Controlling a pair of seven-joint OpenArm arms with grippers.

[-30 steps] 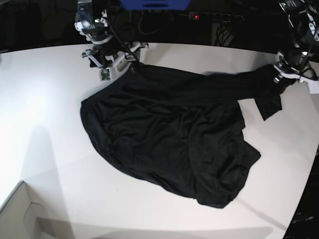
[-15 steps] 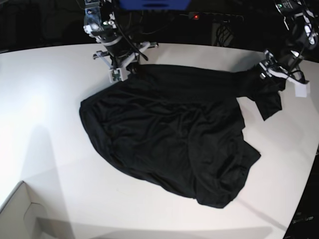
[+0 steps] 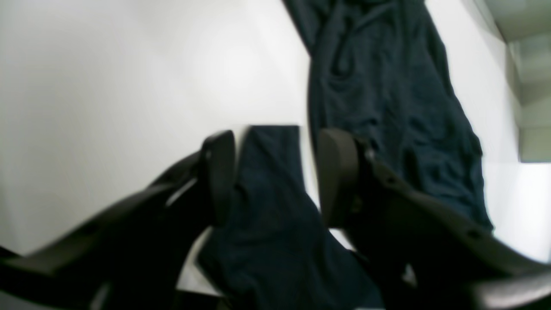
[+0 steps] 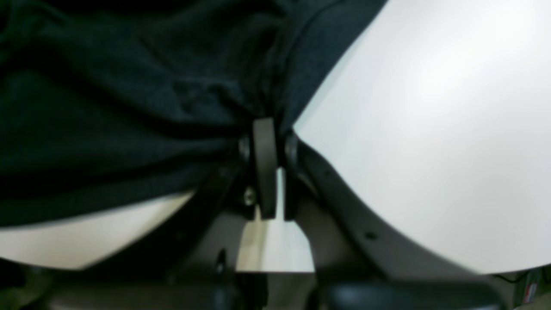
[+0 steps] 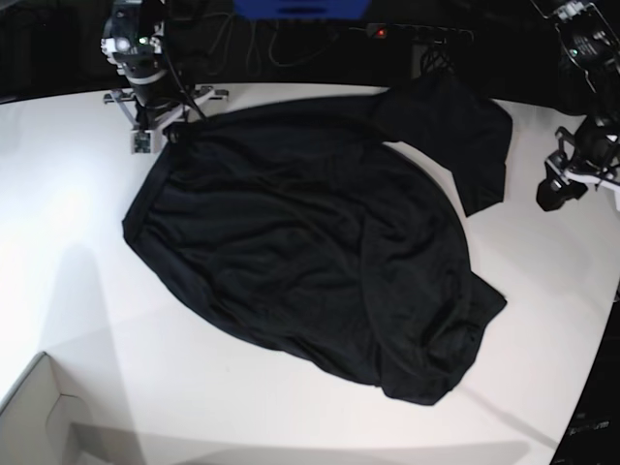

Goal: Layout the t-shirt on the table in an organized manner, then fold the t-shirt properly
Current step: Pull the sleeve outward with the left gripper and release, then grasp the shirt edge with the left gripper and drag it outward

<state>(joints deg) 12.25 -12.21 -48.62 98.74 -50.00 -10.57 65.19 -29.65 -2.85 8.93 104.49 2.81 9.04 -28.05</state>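
Right pincer is clamped tight on a bunched edge of the t-shirt at the far corner of the tabletop, fabric pinched between the jaws in the wrist view. A sec ago it stood wide beside that edge, so the grab is fresh, and it's already dragged that corner out sideways vs. half a sec back. Left pincer has let go: jaws parted, a dark flap lying between them but not gripped, far as the blurry wrist view lets me judge. In the base view that arm now sits clear of the cloth, w/ the sleeve dropped flat on the tabletop where it was being held up a sec ago. Upshot: top edge of the shirt is stretched wider and looks flatter than before, while the near hem is as crumpled as it was. Layout only partly done, I'd say; folding not begun.
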